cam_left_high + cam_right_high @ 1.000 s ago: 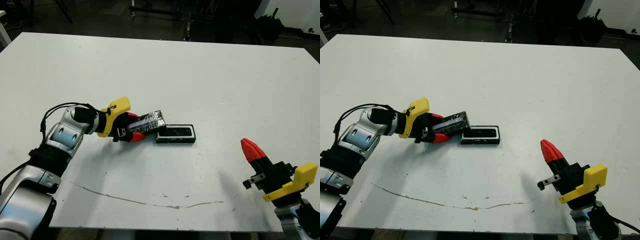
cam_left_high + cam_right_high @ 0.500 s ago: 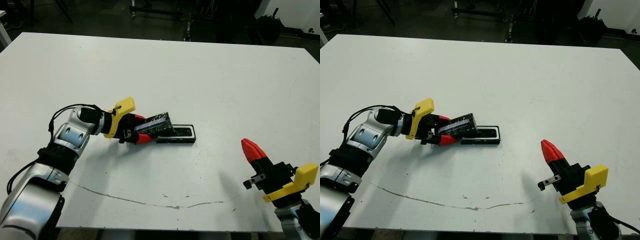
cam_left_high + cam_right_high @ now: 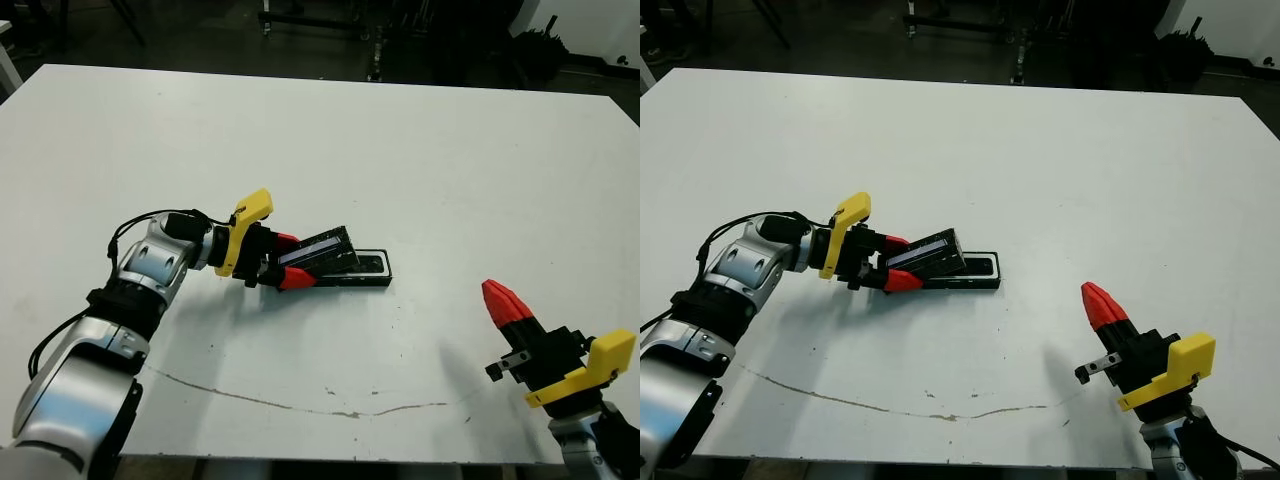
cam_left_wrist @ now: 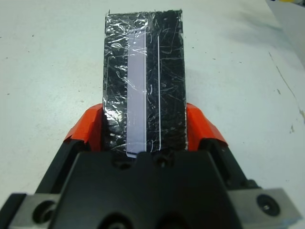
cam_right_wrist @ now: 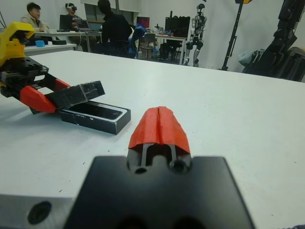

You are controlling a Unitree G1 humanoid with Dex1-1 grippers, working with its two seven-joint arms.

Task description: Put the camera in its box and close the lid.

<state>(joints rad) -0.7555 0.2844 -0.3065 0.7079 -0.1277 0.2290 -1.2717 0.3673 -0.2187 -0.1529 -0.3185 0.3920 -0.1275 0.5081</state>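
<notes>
Glossy black wrap with a pale grey stripe covers the lid [image 4: 144, 93], which is clamped between the two red fingers [image 4: 86, 129] of the left gripper [image 3: 288, 268]. One finger is pressed against each long side of the slab, as the left wrist view shows. In the head views the lid is held tilted, its far end raised and reaching over the left end of the box [image 3: 362, 272]; whether it touches the box cannot be told.

The box is seen lying flat on the white table [image 3: 400, 150], a little left of the table's middle and just to the right of the left gripper. Its walls are black and a white rim shows around the top. A flat dark shape, taken to be the camera [image 5: 94, 111], is seen lying inside the box in the right wrist view; its details cannot be made out.

The right gripper [image 5: 159, 125] is held near the front right corner of the table, well apart from the box, with nothing between its fingers. Its two red fingertips are pressed together into a single point, which is aimed toward the far side of the table.

A thin brownish scratch [image 3: 290, 402] is drawn across the table's near part, in front of the box. Beyond the far edge of the table, seated people [image 5: 31, 16] at desks and another robot [image 5: 197, 26] on a stand are seen in the right wrist view.
</notes>
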